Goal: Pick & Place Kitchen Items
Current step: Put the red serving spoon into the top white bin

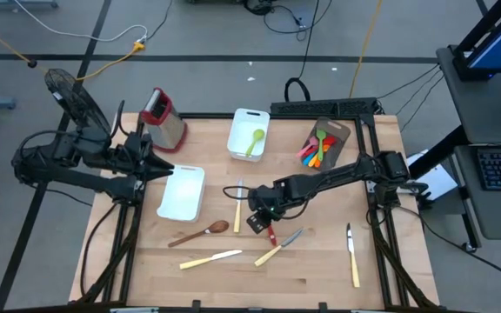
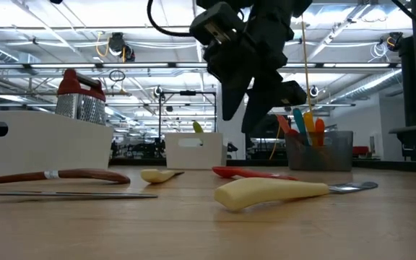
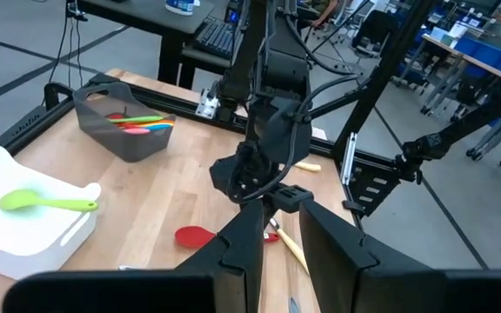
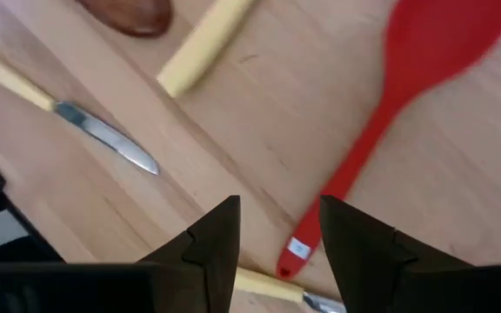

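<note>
A red silicone spoon lies flat on the wooden table near its middle. My right gripper hangs open just above the spoon's handle end, slanting down, a finger on either side and clear of it. The low view shows the right gripper well above the red spoon. My left gripper waits at the table's left edge above a white tub, pointing toward the right arm. Its fingers stand a little apart with nothing between them.
Around the red spoon lie a wooden spoon and cream-handled knives. At the back stand a grater, a white tub with a green spoon and a brown holder of utensils.
</note>
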